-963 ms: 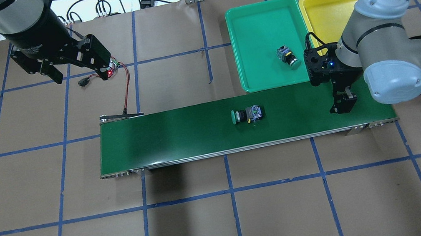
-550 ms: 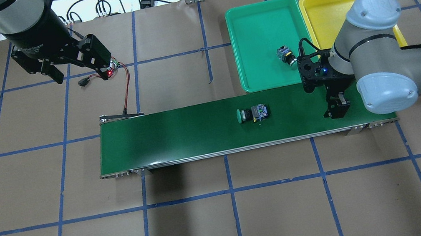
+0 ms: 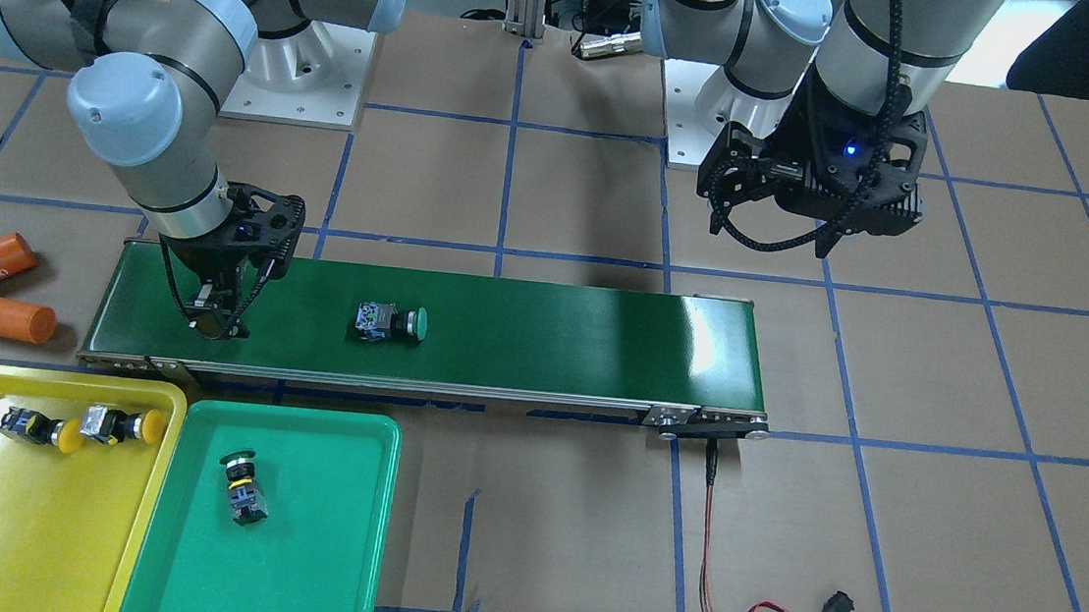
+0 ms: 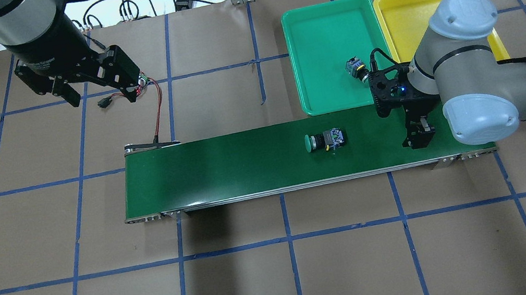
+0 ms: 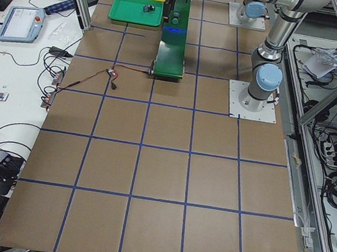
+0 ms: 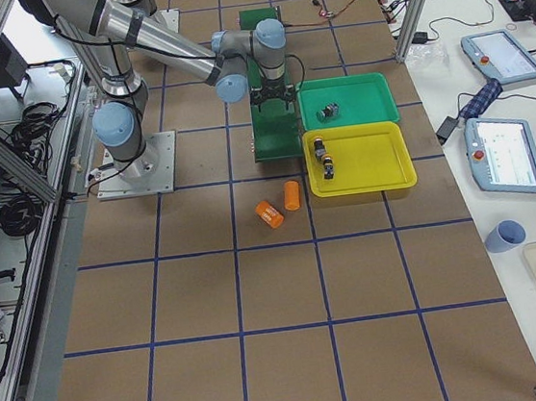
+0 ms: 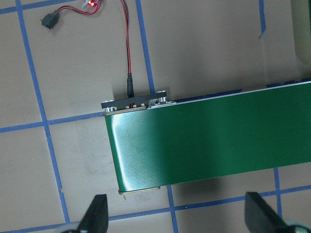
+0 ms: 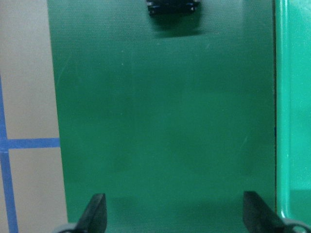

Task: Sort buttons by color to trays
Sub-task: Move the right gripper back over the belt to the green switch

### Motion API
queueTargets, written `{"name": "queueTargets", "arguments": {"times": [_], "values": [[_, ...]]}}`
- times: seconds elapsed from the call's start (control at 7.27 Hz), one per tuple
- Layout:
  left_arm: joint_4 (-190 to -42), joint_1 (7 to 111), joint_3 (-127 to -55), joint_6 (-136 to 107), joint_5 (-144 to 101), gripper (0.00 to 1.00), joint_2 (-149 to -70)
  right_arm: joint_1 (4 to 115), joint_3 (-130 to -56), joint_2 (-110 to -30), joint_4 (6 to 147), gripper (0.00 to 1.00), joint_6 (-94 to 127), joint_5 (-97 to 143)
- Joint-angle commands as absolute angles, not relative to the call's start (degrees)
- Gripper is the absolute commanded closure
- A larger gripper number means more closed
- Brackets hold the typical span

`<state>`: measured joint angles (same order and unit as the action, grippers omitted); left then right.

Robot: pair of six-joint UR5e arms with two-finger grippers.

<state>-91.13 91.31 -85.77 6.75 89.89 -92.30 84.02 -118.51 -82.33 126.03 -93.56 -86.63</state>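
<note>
Right gripper hangs low over the conveyor belt, fingers apart and empty. One green button lies on its side on the belt nearby, cap pointing away from me. The second green button lies in the green tray, and the yellow buttons lie in the yellow tray.

Step in hand, by my judgement: pickup. I centre the fingers across the blocky body, not the round cap, then close.

The belt gives open room lengthwise. The green tray's rim runs just beside it, so I lift before crossing. Left gripper, also apart, hovers well clear.
</note>
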Motion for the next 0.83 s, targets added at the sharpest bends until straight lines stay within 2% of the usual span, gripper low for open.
{"name": "queueTargets", "arguments": {"times": [0.0, 0.69], "values": [[-92.9, 91.3, -85.0, 6.2, 90.3, 0.00, -92.5, 84.0, -118.5, -82.0, 126.0, 0.00, -93.5, -86.7], [-93.0, 91.3, -84.6, 4.6, 89.8, 0.00, -93.2, 84.1, -118.6, -82.0, 125.9, 0.00, -93.6, -86.6]]}}
